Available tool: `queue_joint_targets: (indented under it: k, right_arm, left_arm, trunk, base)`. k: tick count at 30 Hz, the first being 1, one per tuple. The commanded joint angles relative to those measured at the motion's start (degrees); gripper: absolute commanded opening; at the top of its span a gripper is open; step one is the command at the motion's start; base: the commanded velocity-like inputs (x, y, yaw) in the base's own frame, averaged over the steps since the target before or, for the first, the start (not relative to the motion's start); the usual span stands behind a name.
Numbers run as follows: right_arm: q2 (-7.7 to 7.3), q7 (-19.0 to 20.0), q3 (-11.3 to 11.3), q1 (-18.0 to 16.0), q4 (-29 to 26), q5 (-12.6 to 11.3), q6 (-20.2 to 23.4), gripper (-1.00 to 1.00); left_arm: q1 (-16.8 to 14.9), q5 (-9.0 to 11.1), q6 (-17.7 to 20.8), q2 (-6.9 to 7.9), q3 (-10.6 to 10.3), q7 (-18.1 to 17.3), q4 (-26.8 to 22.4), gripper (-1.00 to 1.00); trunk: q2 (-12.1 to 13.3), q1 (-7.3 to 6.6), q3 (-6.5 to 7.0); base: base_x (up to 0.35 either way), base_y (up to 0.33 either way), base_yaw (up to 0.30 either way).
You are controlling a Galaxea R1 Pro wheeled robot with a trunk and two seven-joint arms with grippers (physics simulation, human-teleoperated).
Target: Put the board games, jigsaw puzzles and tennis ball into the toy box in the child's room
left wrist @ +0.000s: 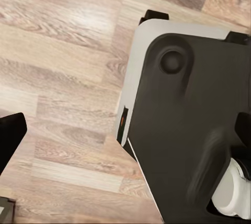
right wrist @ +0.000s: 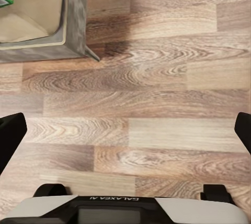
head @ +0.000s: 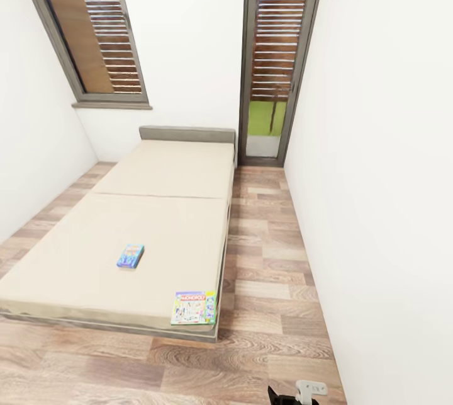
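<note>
Beige bed (head: 157,216) carries both board games: the small blue one (head: 130,256) mid-mattress, the Monopoly box (head: 193,308) at its foot corner, within reach. Both jaws look wide, empty.

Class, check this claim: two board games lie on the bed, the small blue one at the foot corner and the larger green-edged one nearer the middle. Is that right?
Not quite: the positions are swapped. The head view shows the larger green-edged board game at the foot corner of the bed, and the small blue board game nearer the middle. Both do lie on the bed.
</note>
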Motion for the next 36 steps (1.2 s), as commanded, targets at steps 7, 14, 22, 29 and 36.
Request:
queue_joint_targets:
  k: [7,14,22,29,36]
  right_arm:
    - [-0.03,0.49,-0.39,-0.04,0.05,-0.67,-0.11,1.0]
    - [-0.05,0.49,-0.5,-0.04,0.05,-0.69,-0.12,1.0]
    - [-0.06,0.49,-0.58,-0.04,0.05,-0.69,-0.13,1.0]
    - [-0.06,0.49,-0.58,-0.04,0.05,-0.66,-0.11,1.0]
    - [0.02,0.49,-0.39,-0.04,0.05,-0.62,-0.11,1.0]
  left_arm:
    - [-0.33,0.05,12.4,0.01,0.36,-0.25,-10.45,1.0]
    - [-0.34,0.37,25.31,0.09,0.47,-0.62,-24.81,1.0]
    - [-0.4,0.78,29.82,-0.1,0.75,-1.05,-33.14,1.0]
    - [-0.4,0.67,29.43,-0.14,0.65,-3.22,-34.32,1.0]
    - [-0.29,0.66,22.44,0.2,0.68,-3.81,-31.15,1.0]
  trunk:
    - [-0.1,0.03,0.55]
    - [-0.1,0.03,1.21]
    - [-0.1,0.03,1.97]
    - [-0.1,0.03,2.63]
    - [-0.1,0.03,3.29]
  base:
    - [0.0,0.0,-0.01]
    - [0.0,0.0,-0.103]
    - [0.0,0.0,-0.121]
    - [0.0,0.0,-0.123]
    - [0.06,0.029,-0.124]
